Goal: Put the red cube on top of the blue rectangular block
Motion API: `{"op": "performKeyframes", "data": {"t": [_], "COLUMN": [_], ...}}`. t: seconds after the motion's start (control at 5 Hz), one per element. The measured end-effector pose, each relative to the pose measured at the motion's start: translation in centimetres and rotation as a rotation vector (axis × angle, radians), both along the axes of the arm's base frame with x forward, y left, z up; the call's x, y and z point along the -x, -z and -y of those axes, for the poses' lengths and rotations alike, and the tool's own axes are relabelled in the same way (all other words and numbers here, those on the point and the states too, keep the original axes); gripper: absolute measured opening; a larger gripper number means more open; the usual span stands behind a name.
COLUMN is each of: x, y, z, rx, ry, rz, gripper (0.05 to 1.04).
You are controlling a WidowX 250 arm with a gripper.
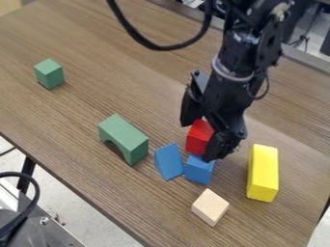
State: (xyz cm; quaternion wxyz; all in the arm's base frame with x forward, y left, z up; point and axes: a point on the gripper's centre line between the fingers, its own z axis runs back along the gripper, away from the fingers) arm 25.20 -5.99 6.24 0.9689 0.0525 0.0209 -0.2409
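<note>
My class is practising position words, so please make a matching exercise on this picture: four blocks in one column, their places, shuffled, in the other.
Blocks
1. red cube
2. green cube
3. yellow block
4. plain wooden block

Places
A. farthest right of the blocks
B. lowest in the picture of the blocks
C. between the fingers of the gripper
D. farthest left of the blocks

Pairs: 1-C, 2-D, 3-A, 4-B

The gripper [206, 134] holds a red cube [199, 138] at a blue block [199, 170]. A blue wedge [169, 162] and green arch [124, 137] lie left, a yellow block [263, 172] right, a green cube [49, 74] far left.
</note>
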Motion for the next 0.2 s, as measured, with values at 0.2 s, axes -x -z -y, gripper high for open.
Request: {"op": "performKeyframes", "data": {"t": [0.2], "x": [0.12], "y": [-2.66], "z": [-0.67], "rx": [0.046], "ry": [-0.067], "rz": [0.058], "gripper": [0.999]}}
